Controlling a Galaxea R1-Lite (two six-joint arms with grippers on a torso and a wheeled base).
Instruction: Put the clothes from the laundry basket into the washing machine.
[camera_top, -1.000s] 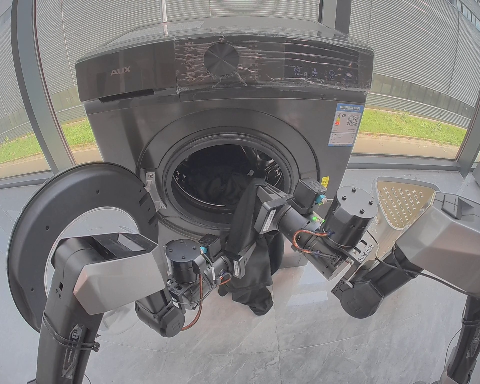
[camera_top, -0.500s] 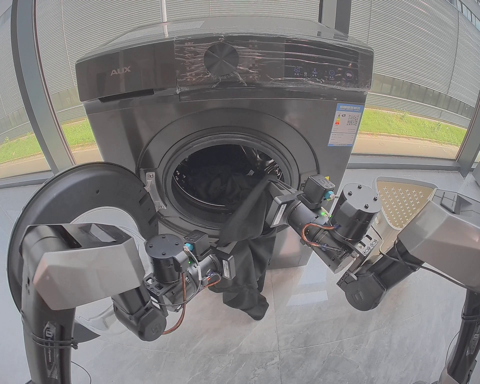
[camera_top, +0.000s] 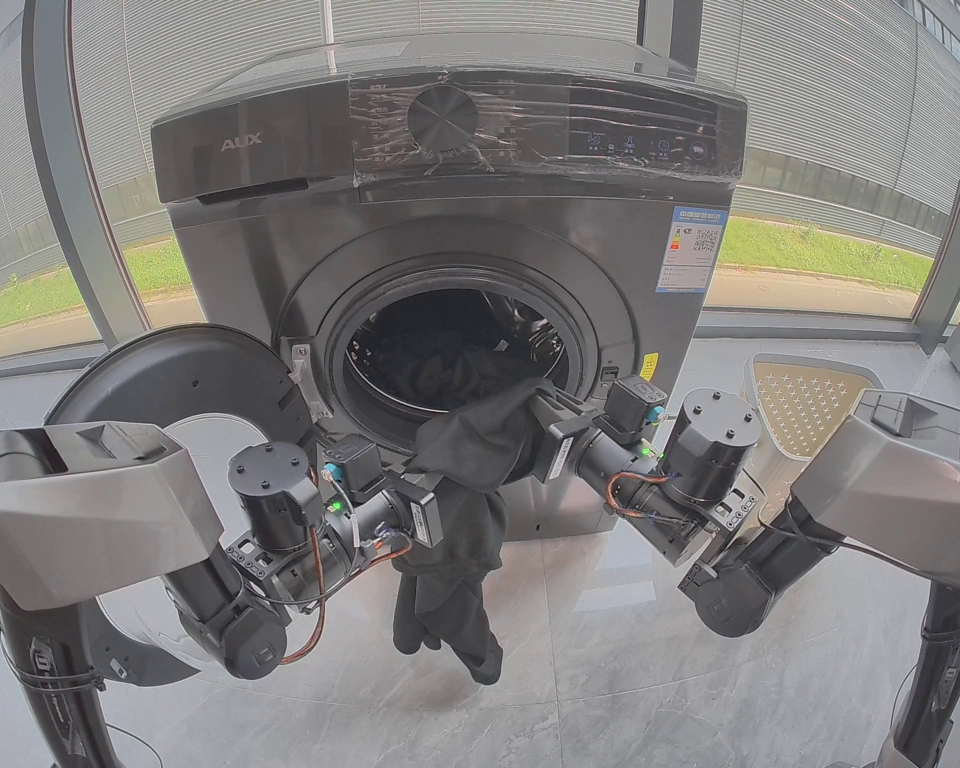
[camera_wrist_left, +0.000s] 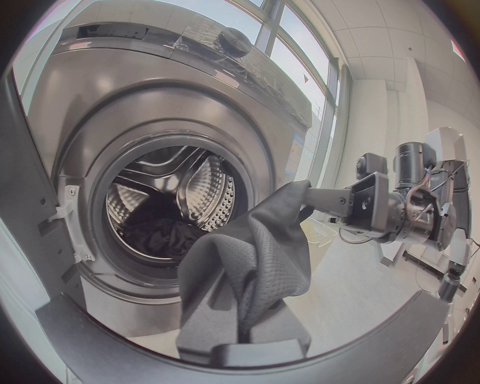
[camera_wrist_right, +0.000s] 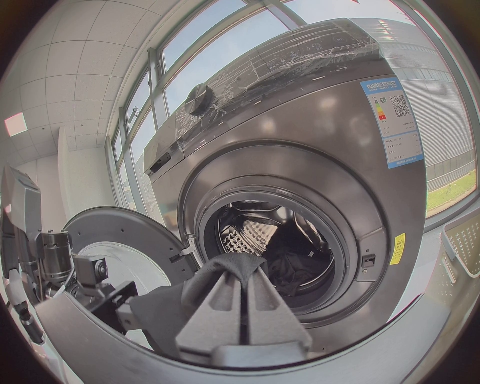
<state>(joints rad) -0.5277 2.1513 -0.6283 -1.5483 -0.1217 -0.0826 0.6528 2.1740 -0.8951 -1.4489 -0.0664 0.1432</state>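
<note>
A dark grey garment is stretched between both grippers just below the open mouth of the washing machine. My right gripper is starting to open on its upper corner at the door ring's lower right; its fingers still have the cloth between them. My left gripper is shut on the garment lower down, left of the opening, and the cloth drapes over it. The rest of the garment hangs above the floor. More dark clothes lie inside the drum.
The machine's round door stands swung open on the left, behind my left arm. A pale laundry basket sits on the floor at the right beside the machine. Grey tiled floor lies in front.
My left gripper has risen and drawn left, and has shut on the garment. My right gripper has shifted a little lower and right at the door ring. The cloth now bunches between them.
</note>
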